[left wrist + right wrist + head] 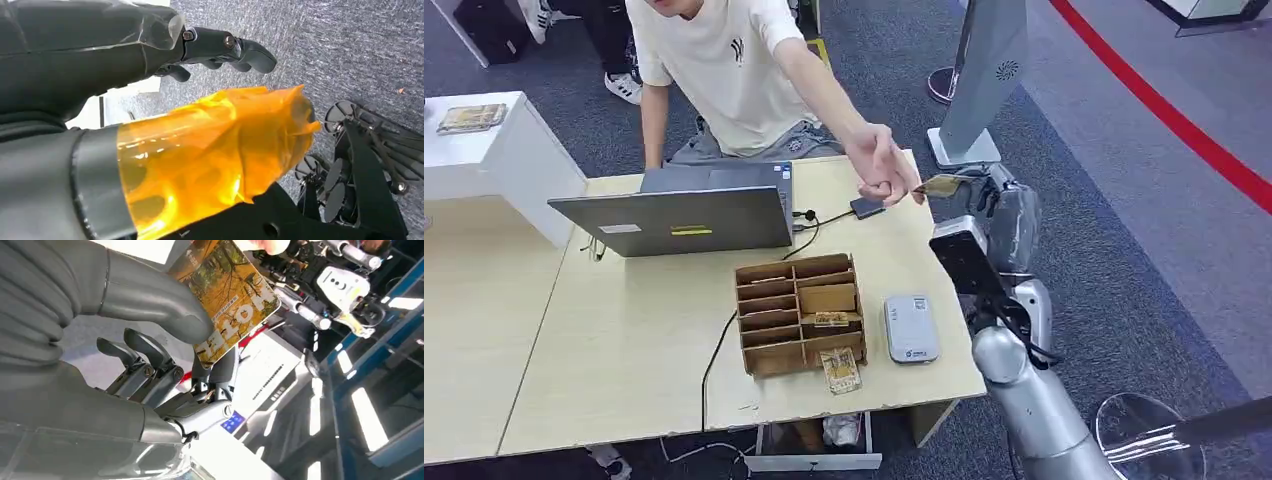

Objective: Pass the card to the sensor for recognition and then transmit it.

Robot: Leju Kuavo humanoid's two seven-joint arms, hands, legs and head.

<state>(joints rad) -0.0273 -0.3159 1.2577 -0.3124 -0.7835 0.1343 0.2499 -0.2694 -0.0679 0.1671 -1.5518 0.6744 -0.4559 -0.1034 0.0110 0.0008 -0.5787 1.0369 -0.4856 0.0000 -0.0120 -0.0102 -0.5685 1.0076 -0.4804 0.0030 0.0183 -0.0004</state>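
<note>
With the right robot hand (pixel 984 200) pinching the card (pixel 940 186) as the person's hand (pixel 882 165) gripped it, an early release risked a drop.

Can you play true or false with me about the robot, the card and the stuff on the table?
1. The robot's right hand holds a yellow card. True.
2. The person's hand is at the card too. True, it reaches across the table and meets the card.
3. The laptop is shut flat. False, it stands open.
4. The grey card reader sits inside the cardboard organizer. False, it lies on the table beside it.
5. The robot's left hand holds a second card. False, it holds nothing and hangs over the carpet.
</note>
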